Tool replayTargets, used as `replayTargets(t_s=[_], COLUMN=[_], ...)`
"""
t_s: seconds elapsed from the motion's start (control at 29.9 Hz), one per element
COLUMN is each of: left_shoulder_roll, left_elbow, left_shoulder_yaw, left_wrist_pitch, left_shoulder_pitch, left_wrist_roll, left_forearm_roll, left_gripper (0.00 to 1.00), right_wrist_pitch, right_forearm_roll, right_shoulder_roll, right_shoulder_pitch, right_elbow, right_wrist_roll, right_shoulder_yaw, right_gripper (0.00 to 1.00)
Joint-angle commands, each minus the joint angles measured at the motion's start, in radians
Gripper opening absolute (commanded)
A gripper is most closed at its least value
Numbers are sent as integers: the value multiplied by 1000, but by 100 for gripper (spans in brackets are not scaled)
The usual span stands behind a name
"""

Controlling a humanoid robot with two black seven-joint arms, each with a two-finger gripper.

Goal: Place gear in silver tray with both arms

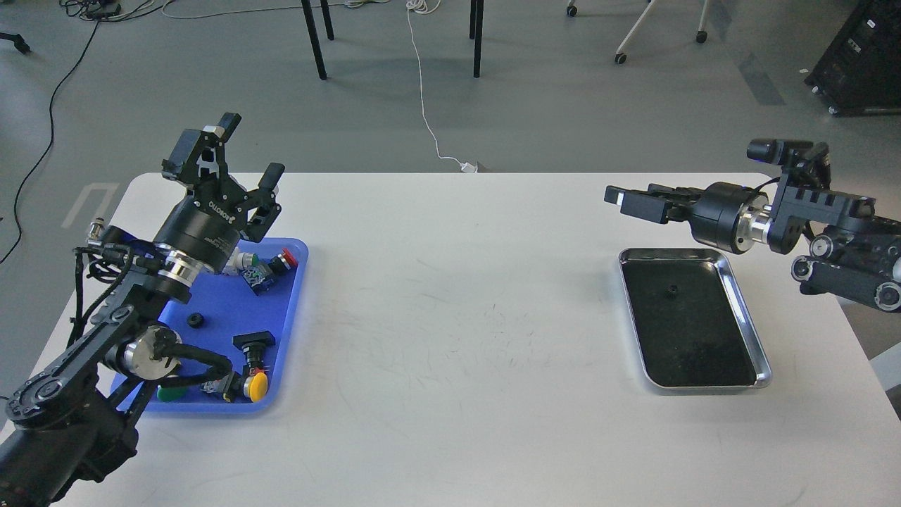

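The silver tray [747, 320] lies on the right of the white table. A small black gear [673, 289] lies loose on its dark floor near the back. My right gripper [622, 200] hangs above the table just behind the tray's back left corner. It points left, empty and clear of the gear, and its fingers look apart. My left gripper [253, 145] is open and empty, raised above the back edge of the blue tray [292, 331]. Another small black gear [195, 321] lies in the blue tray.
The blue tray also holds several push-button switches with red [285, 259], green [171, 394] and yellow [257, 386] caps. My left arm's elbow and cables [151, 352] hang over its left side. Chair and table legs stand on the floor beyond the table.
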State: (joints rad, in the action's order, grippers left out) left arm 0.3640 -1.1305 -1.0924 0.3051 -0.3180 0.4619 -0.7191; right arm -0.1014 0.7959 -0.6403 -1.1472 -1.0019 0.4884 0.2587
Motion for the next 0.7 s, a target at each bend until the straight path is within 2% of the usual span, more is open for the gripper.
replayTargets(t_s=[0.0,0.13,0.23,0.37,0.43,0.53,0.67], left_shoulder_roll=[27,85,153,275,344,467,539], left_elbow=[-37,-113,-149,-166,-160,-153,-105], left_shoulder_yaw=[0,28,69,134,147,178,288], left_wrist_pitch=[-1,-3,-3,-35,-66,-69,-70], left_shoulder_pitch=[19,69,74,53,40,25,-24], left_wrist_roll=[27,27,27,27,27,27,27], left_forearm_roll=[-115,-342,-555,-895,-1107,-1342,-1463], left_gripper=[98,98,98,98,98,98,97], right_wrist_pitch=[8,12,63,173,177,178,178], right_forearm_roll=[-257,-365,-398,-538,-550,-550,-549], right_shoulder_roll=[51,146,186,231,231,231,231], right_shoulder_pitch=[197,384,464,498,498,498,492], right_elbow=[-4,9,6,17,38,43,40], right_wrist_roll=[0,0,0,0,0,0,0], right_shoulder_yaw=[-302,-591,-682,-702,-696,-690,-685], right_gripper=[99,99,99,99,99,99,99])
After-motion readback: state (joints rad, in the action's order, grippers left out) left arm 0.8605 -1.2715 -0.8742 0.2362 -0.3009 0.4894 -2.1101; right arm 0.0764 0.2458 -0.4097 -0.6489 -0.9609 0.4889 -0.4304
